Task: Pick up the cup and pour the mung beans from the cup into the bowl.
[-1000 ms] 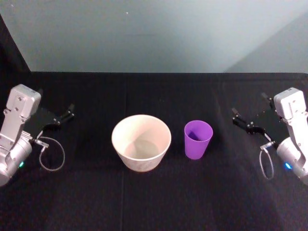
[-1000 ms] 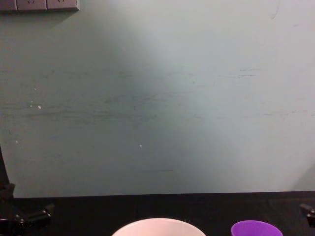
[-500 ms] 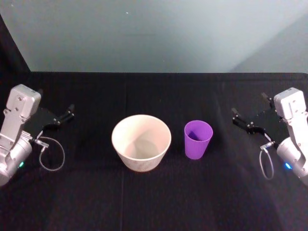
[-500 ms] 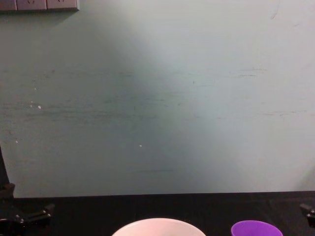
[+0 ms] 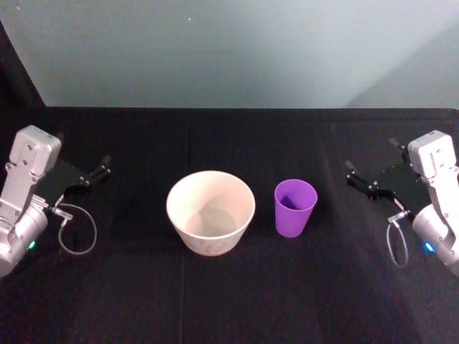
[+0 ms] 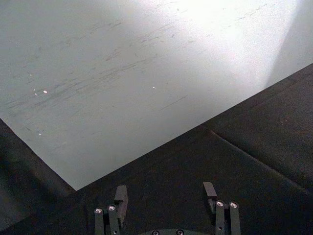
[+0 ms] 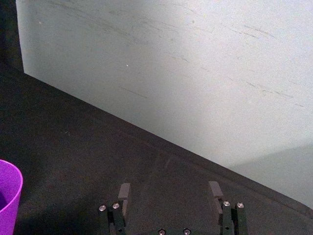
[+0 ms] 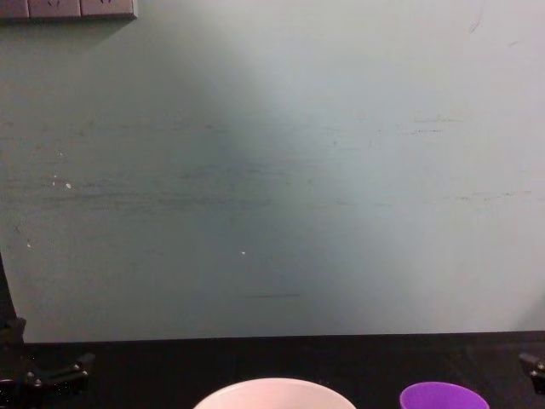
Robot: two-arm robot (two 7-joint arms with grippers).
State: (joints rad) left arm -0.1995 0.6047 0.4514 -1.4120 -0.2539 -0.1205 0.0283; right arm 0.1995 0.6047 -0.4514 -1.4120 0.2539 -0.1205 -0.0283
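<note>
The purple cup [image 5: 295, 208] stands upright on the black table, just right of the wide pale bowl [image 5: 211, 211]; they are close but apart. The chest view catches the bowl's rim [image 8: 272, 392] and the cup's rim [image 8: 443, 397] at its lower edge. The mung beans are hidden inside the cup. My left gripper [image 5: 83, 148] hovers open at the far left, well away from the bowl. My right gripper [image 5: 371, 155] is open at the far right, a short way from the cup. Both wrist views show spread fingers with nothing between them: left gripper [image 6: 165, 188], right gripper [image 7: 169, 186], with the cup [image 7: 7, 196] at the edge.
A black cloth [image 5: 229, 287] covers the table, and a pale wall [image 5: 229, 50] rises behind its far edge. A cable loop [image 5: 75, 229] hangs by the left arm and another cable loop [image 5: 396, 244] by the right arm.
</note>
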